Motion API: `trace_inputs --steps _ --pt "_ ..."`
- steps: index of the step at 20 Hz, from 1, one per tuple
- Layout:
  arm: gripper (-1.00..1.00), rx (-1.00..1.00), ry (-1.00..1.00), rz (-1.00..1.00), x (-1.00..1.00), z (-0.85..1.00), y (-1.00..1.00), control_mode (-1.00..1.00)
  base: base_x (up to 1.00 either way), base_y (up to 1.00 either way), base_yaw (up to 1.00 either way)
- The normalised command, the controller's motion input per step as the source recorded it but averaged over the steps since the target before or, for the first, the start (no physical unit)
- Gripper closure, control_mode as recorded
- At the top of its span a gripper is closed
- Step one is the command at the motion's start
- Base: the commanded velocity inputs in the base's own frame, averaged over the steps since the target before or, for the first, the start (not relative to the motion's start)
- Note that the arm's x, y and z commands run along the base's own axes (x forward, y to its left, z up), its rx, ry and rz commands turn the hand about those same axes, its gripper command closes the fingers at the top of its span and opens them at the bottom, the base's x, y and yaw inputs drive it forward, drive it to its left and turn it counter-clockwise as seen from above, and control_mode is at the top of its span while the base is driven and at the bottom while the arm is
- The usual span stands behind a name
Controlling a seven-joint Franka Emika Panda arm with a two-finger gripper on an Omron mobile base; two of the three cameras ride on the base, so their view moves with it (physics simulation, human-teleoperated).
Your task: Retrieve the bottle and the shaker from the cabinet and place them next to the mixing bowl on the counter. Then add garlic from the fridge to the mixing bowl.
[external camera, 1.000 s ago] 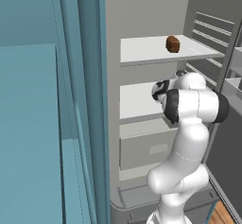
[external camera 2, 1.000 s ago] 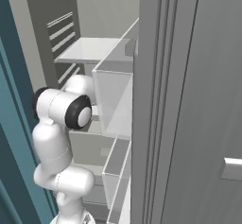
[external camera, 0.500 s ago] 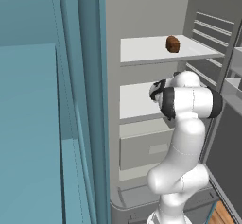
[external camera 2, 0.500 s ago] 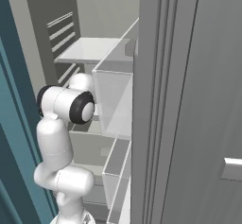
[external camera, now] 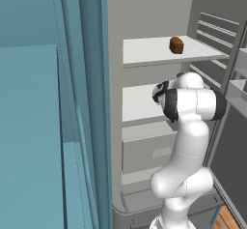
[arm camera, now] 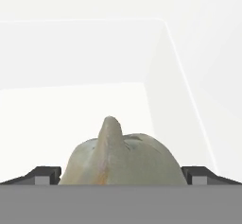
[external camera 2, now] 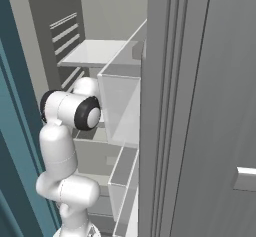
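Garlic: a pale grey-green bulb with a pointed tip is lying on a white fridge shelf, filling the lower middle of the hand view and sitting right between the two dark finger tips.
Gripper: its jaws are standing wide apart, one tip showing at each side of the bulb; whether either tip is touching the bulb cannot be told.
Fridge: it is standing open, showing a pale grey interior with a back wall and side walls.
Upper shelf: a flat pale board is carrying a small brown lump toward its right end.
Middle shelf: the arm is reaching in at this level, its white wrist hiding the shelf's right part.
Drawer: a pale grey box is sitting closed under the middle shelf.
Fridge door: a grey panel is swinging out at the right, carrying clear door bins just beside the arm's elbow.
Teal panel: a tall teal surface is taking up the left of the left base view.
Floor: a sliver of wood-toned boards is showing at the lower right corner.
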Motion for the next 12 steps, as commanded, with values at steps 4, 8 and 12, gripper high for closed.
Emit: trace_inputs --steps 4,8,12 --pt "-1.00 0.00 0.01 0.00 0.00 -0.12 0.00 -1.00 0.00 0.00 0.00" --pt "-1.00 0.00 0.01 0.00 0.00 -0.15 0.00 -1.00 0.00 0.00 0.00" --pt "1.00 0.00 0.02 0.00 0.00 -0.11 0.00 -1.00 0.00 0.00 0.00"
